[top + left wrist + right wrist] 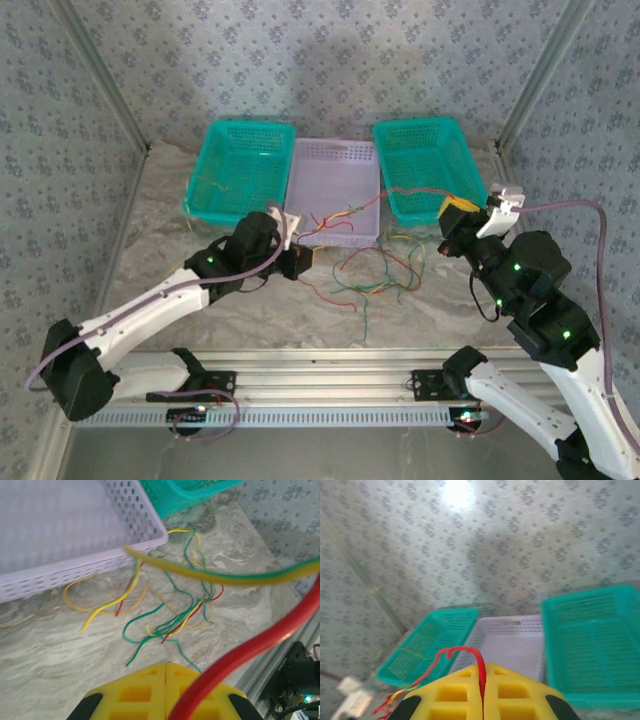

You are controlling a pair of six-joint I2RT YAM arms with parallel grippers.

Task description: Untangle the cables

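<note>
Far left, a teal basket (215,160) sits at the back of the table (200,310), with a thin strand lying across it. Next, the left hand (165,666) is raised over the table, just in front of the lilac basket (335,150). Its yellow fingers are pressed together. A red cable (260,640) crosses right in front of them, but I can't tell whether it's pinched. A yellow-green cable (225,577) hangs across the wrist view above it.

Centre now: the cables (378,272) lie in a loose tangle on the table, just in front of the lilac basket. Red, yellow and green loops overlap, and a few ends reach up to that basket's near wall.

To the right, the second teal basket (425,128) stands beside the lilac one. In front of its near corner the right hand (482,667) is raised. It's clamped tight on the red cable, which comes out of the seam between the fingers and stretches left, off the table, towards the left hand.
</note>
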